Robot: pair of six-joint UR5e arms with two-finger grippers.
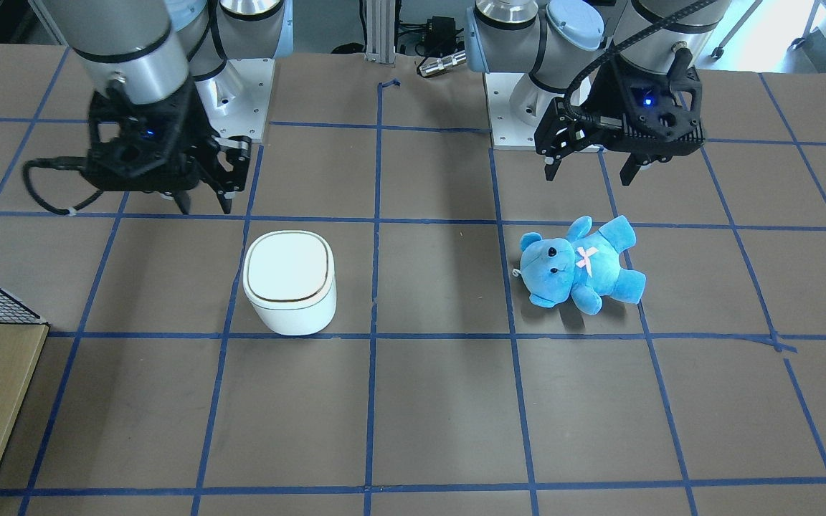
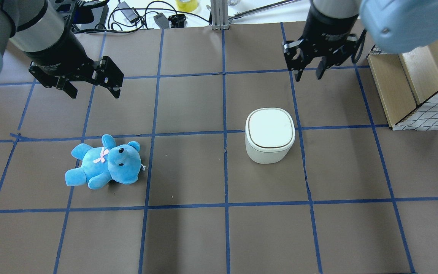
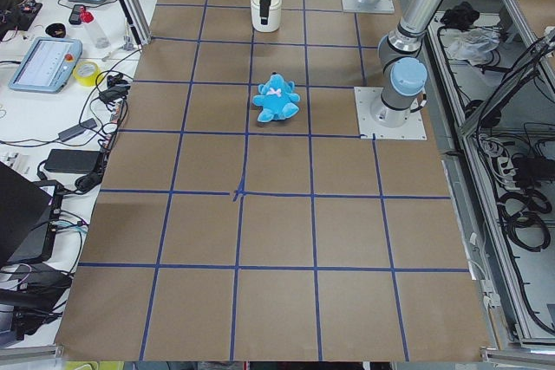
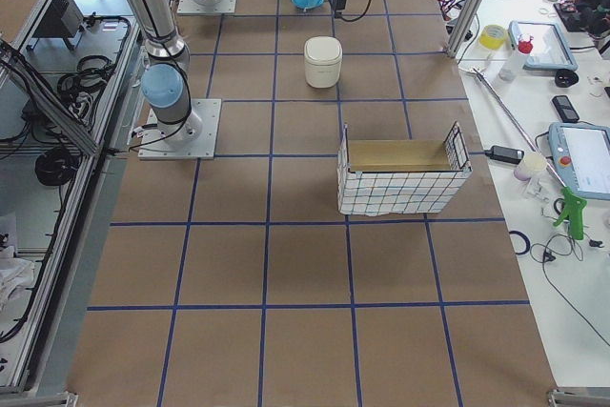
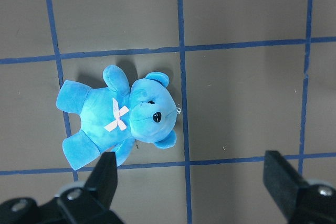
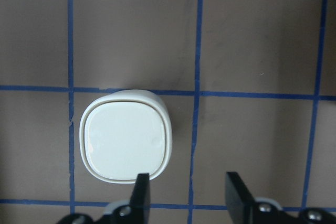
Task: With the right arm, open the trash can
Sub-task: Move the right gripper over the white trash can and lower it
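Observation:
The white trash can (image 1: 289, 281) stands on the brown table with its flip lid shut. It also shows in the overhead view (image 2: 270, 135) and below the camera in the right wrist view (image 6: 125, 141). My right gripper (image 1: 205, 206) hangs open and empty above the table, on the robot side of the can and apart from it; it shows in the overhead view (image 2: 309, 76) and in its wrist view (image 6: 187, 187). My left gripper (image 1: 589, 175) is open and empty, high over the table near the blue plush bear (image 1: 578, 264).
The bear lies on its back in the overhead view (image 2: 103, 163) and in the left wrist view (image 5: 118, 116). A wire-mesh basket with a wooden liner (image 2: 428, 110) stands on the table's right half, beyond the can. Blue tape lines grid the table.

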